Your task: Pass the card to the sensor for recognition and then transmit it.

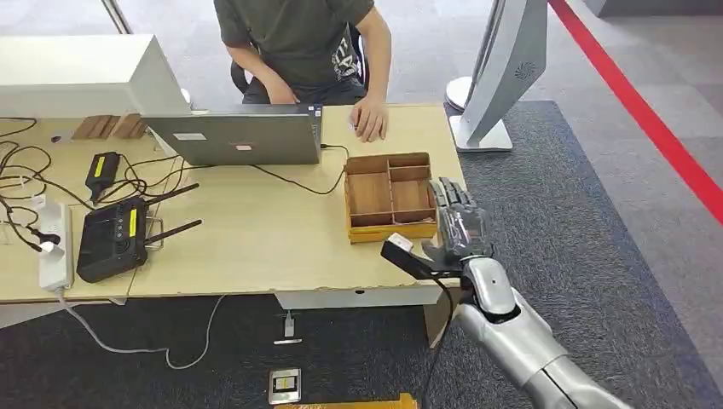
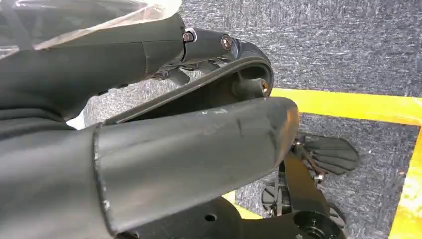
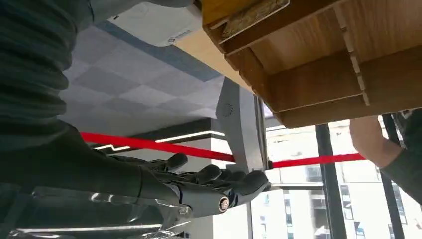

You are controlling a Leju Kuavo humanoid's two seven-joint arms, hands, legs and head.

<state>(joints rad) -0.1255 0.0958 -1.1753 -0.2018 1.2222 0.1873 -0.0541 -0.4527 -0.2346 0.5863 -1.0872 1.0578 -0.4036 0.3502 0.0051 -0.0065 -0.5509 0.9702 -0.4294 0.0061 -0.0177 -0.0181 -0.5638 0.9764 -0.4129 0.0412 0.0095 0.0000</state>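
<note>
Right hand [image 1: 456,223] hovers just beside the wooden tray [image 1: 390,197], at its outer edge, fingers straight and apart, holding nothing. Left hand [image 2: 149,124] hangs over grey carpet with yellow floor tape [image 2: 348,105]; I cannot tell how its fingers lie. Behind the tray on the light wooden table [image 1: 256,239] sits a laptop [image 1: 234,136], with a seated person's hand [image 1: 369,119] near it. No compartment shows a card clearly.
</note>
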